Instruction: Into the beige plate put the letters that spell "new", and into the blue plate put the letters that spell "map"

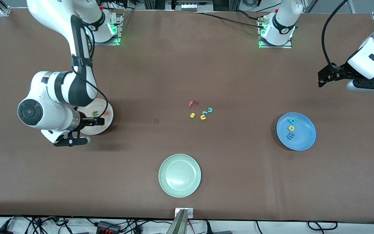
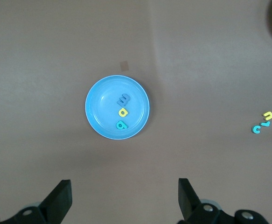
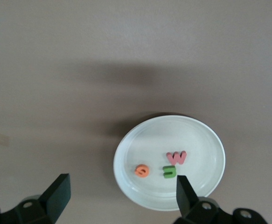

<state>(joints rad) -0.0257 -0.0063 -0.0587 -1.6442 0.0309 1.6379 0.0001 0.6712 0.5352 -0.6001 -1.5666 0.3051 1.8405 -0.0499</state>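
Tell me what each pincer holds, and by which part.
Nothing. The left pincer is open above the blue plate; the right pincer, open, over the beige plate.

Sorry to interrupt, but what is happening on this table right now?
Two arms are sorting toy letters. The beige plate holds the green n, orange e and salmon-red w; the blue plate holds m, a and p. The right gripper hovers open over the beige plate; the left gripper, open, waits above the blue plate.
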